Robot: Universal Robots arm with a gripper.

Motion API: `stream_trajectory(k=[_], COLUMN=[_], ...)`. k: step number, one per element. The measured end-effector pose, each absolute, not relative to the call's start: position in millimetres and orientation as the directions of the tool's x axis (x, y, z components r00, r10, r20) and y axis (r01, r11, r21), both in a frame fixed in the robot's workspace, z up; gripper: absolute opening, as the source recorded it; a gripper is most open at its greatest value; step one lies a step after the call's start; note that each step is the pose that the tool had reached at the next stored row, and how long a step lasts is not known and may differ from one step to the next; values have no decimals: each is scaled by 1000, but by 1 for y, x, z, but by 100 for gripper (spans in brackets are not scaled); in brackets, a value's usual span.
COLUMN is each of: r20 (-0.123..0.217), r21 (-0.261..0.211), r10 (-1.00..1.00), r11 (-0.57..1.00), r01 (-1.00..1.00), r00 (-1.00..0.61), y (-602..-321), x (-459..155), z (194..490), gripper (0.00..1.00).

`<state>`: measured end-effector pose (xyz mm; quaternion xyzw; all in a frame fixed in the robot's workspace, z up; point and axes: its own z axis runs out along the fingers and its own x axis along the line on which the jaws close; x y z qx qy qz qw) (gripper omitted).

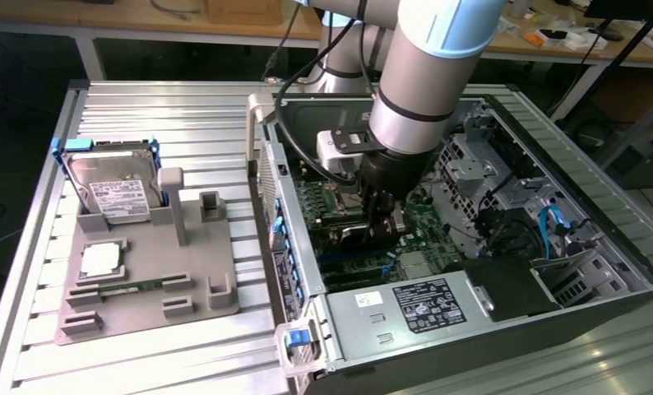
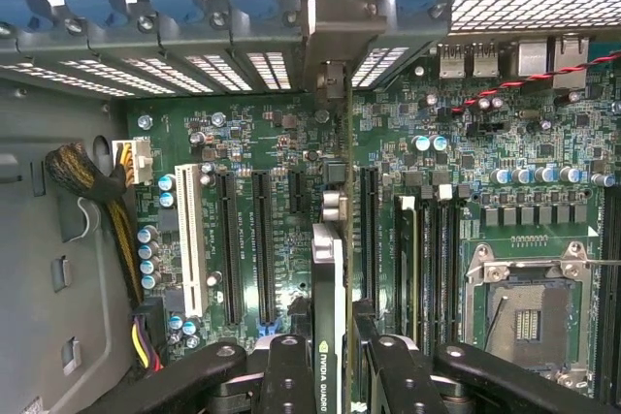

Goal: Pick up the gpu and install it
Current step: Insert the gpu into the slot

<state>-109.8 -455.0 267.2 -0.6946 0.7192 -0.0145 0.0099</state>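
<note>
**Thin flat black gpu, edge-on over green motherboard**
Jaws clamped on it, upright to line up with the long black slots.

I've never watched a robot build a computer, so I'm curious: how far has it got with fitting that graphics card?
Done: the gpu is picked up, clamped edge-on in the gripper, inside the computer case, away from the grey tray. In hand: it is held over the motherboard, in line with its long slots. Left: the gripper has not let go; I cannot tell whether the card is pressed home.
</note>
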Motion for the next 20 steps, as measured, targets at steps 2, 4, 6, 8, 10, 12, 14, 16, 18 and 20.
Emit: stream_trajectory(k=[2,4,6,8,10,12,14,16,18,20], r20=[6,6,6,6,6,6,6,6,6,6], r21=[-34,-34,-34,-34,-34,-35,-35,-34,-35,-35], r10=[-999,-999,-999,-999,-999,-999,-999,-999,-999,-999], r11=[35,35,35,35,35,35,35,35,35,35], r01=[-999,-999,-999,-999,-999,-999,-999,-999,-999,-999], r00=[-35,-35,-35,-35,-35,-35,-35,-35,-35,-35], y=[-455,-455,-455,-455,-455,-455,-455,-455,-455,-455], x=[-110,-110,-110,-110,-110,-110,-110,-110,-110,-110], z=[265,264,264,263,263,262,261,260,260,260], gripper=[27,27,27,27,27,27,27,27,27,27])
